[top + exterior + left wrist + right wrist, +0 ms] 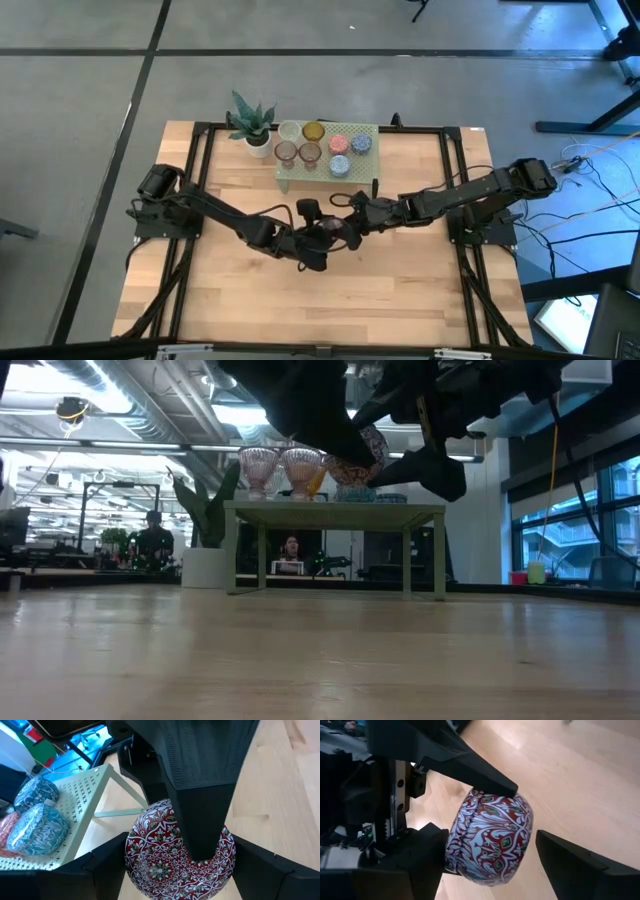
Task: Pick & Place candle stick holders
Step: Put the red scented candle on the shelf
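Observation:
A small round candle stick holder (165, 860) with a red, white and blue pattern hangs over the middle of the table, between both grippers. My left gripper (180, 875) comes from the table's left and is shut on it. My right gripper (490, 855) comes from the right and is open around it. In the low view the holder (365, 458) sits high above the tabletop. Several more holders (322, 145) stand on the pale green stand (290, 180) at the far side. My left gripper pinches the holder's round wall (134, 855) between its two fingers, one on each side. One finger (470, 767) lies along the holder's upper side. The holder is clear of the table. My right gripper has the holder's wall (457, 845) between its two fingers, crosswise to the left gripper's hold. One finger (200, 805) lies over the patterned wall; the other is beside the holder. The fingers slant down from the table's right. The holder is tilted.
A potted spiky plant (250, 125) stands left of the stand at the far edge. Two blue-patterned holders (40, 827) sit on the stand's perforated top (85, 795). Bare wood lies in front of the grippers toward the near edge (320, 310).

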`<state>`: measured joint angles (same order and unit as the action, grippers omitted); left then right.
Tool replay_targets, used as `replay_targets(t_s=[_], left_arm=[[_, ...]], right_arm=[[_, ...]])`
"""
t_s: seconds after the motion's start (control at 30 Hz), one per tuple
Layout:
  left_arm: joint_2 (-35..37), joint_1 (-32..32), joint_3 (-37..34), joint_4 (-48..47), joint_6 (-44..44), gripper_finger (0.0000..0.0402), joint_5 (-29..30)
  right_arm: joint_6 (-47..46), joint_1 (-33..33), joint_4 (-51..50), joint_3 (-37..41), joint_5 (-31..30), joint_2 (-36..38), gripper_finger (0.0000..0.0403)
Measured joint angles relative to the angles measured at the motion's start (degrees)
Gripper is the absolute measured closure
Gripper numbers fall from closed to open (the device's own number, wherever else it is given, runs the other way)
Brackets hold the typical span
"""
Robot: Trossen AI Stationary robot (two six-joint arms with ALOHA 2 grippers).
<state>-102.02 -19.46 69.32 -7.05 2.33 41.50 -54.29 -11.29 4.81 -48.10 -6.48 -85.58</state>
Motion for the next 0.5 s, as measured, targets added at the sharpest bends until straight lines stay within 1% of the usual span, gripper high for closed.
replay_targets(t_s=[0.13,0.33,0.4,0.5], left_arm=[[0.0,0.5,0.0,0.0,0.0,0.0109,0.1],[0.0,0.5,0.0,-0.2,0.4,0.0109,0.2],[0.0,0.5,0.0,-0.3,0.7,0.0109,0.8],[0.0,0.5,0.0,-0.3,0.8,0.0108,1.4]], right_arm=[[0.8,0.0,0.4,0.0,-1.0,0.0,0.0122],[1.3,0.0,0.8,0.0,-1.0,0.0,0.0191],[1.2,0.1,1.0,0.0,-1.0,0.0,0.0208],[1.1,0.1,1.0,0.0,-1.1,0.0,0.0213]])
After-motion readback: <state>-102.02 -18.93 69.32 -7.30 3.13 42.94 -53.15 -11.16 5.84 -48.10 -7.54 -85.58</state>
